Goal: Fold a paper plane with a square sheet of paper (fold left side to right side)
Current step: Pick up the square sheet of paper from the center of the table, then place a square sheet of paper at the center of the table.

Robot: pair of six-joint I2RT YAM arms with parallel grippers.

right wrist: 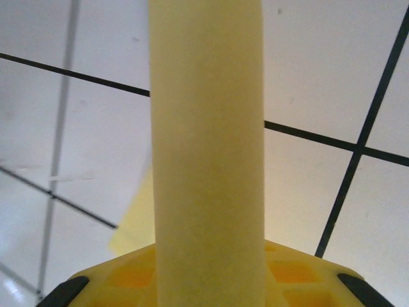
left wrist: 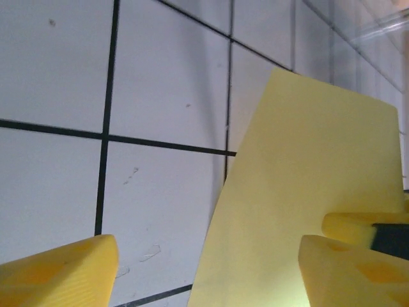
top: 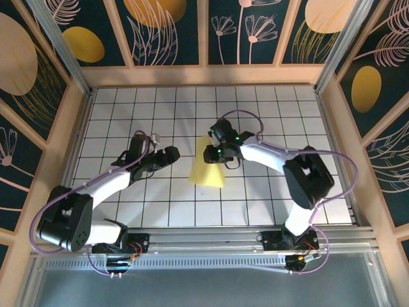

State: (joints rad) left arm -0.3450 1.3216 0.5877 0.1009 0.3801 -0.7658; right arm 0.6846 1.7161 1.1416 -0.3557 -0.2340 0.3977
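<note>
1. In the top view, the square sheet of paper [top: 208, 171] sat just left of the frame's centre on the white gridded table [top: 275, 115]. Its upper end was right at the right gripper [top: 216, 153].
2. That right gripper looked clamped on the paper. On its wrist cam the sheet came out from between the yellow fingers [right wrist: 128, 278] at the bottom edge and ran straight up the middle as a pale band.
3. The left gripper [top: 171, 155] hung just left of the sheet, jaws wide apart, gripping nothing.
4. On the left wrist cam, one finger sat bottom left over bare tile and the other bottom right over the paper. Couldn't tell if it touched.
</note>
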